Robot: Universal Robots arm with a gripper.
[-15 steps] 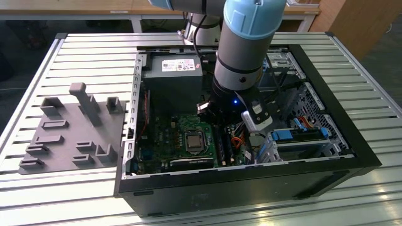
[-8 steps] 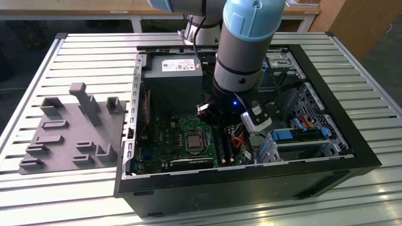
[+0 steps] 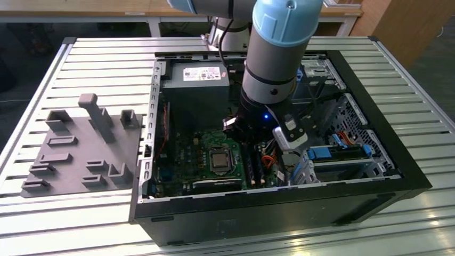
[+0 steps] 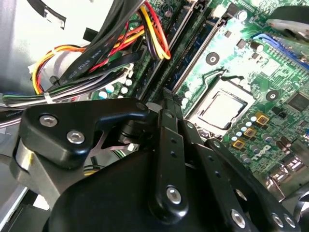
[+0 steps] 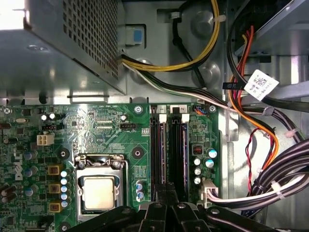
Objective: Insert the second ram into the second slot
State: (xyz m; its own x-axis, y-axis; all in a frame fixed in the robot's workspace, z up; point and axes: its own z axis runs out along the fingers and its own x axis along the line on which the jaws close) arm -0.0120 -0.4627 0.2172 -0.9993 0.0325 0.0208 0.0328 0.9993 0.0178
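The gripper (image 5: 164, 200) hovered over the memory slots (image 5: 169, 150); its finger spread could not be told. The second ram (image 5: 185, 152), thin, light and fragile, probably wanted holding by its long edges.

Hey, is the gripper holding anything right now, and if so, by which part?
It cannot be told. The black gripper sits low over the black memory slots on the green motherboard, but its fingertips and anything between them are hidden.

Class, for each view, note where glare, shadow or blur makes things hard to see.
Exterior view: glare on the slatted table, deep shadow inside the computer case. Second wrist view: the gripper stays sharp close up, glare whitens the corner. First wrist view: overexposed power supply, sharp motherboard.
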